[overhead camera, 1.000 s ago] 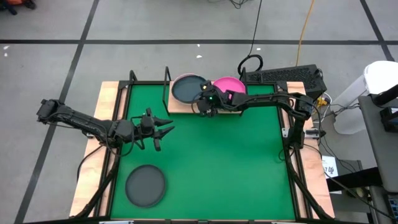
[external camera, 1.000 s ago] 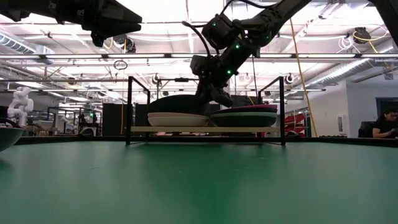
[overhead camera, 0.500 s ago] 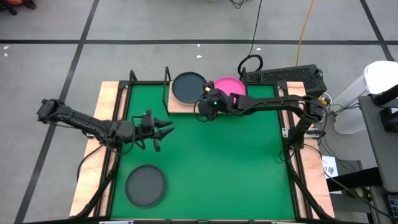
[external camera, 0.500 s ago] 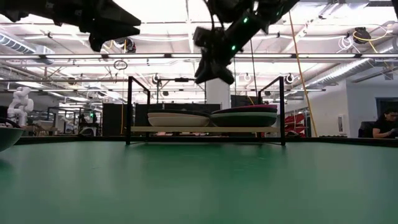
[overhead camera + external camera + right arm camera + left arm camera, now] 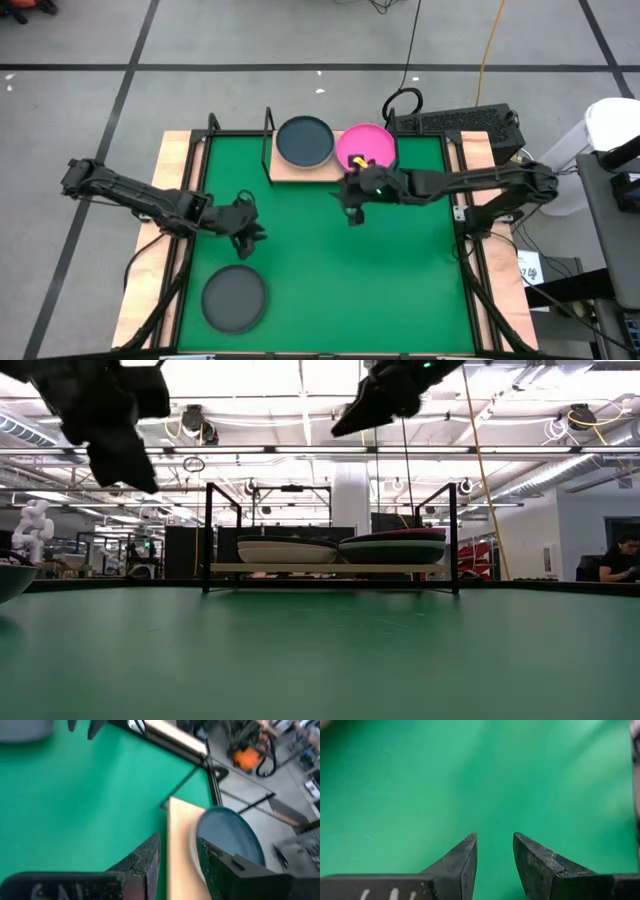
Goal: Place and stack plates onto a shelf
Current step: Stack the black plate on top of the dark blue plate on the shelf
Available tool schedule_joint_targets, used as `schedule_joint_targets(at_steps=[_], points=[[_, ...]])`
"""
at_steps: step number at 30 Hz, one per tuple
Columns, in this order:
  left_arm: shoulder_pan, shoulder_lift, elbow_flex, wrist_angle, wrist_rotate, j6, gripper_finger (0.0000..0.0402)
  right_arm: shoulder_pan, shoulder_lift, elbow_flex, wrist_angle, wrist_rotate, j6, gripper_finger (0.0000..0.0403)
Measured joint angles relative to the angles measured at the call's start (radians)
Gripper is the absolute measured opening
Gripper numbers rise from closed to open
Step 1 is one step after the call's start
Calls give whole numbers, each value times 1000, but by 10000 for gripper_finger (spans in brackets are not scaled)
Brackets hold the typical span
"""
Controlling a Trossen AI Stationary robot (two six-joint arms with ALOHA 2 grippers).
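Note:
The light-wood shelf (image 5: pixel 322 174) stands at the table's far edge. On it a dark grey plate (image 5: pixel 304 141) tops the left stack and a hot pink plate (image 5: pixel 366 146) tops the right stack; the low view shows a pale plate (image 5: pixel 286 552) under the dark one. Another dark grey plate (image 5: pixel 234 298) lies flat on the green table at the near left. My right gripper (image 5: pixel 352 212) hangs open and empty in front of the shelf. My left gripper (image 5: pixel 247 238) is open and empty over bare green table (image 5: pixel 495 780), just beyond the near-left plate.
The shelf's black wire frame (image 5: pixel 209 535) rises at both ends of the board. Wooden border strips (image 5: pixel 150 250) run along the table's sides. The middle and right of the green table are free. A person (image 5: pixel 620 555) sits far off in the room.
My right gripper has let go of the dark grey plate, which now lies flat on the shelf's left stack. It has risen and drawn back toward the table's near edge and a little right. My left gripper has moved toward the near-left dark plate and tipped downward.

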Motion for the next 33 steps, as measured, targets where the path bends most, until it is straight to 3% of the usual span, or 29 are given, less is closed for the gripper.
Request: schedule_joint_targets(at_steps=[4,7,14,28,30,33], points=[[-1,104,48,-128,157,68,131,68,-70,-151,192,4,7,114],[-1,184,47,-120,299,140,131,107,-115,-269,339,4,-1,114],[0,320,44,-129,472,185,131,148,-215,-460,569,9,-41,114],[-2,477,43,-101,500,265,130,149,-283,-478,557,9,-23,114],[-3,495,44,-88,511,290,118,149,-285,-478,554,9,-22,114],[3,498,44,-81,545,318,68,149,-284,-478,541,8,-22,114]])
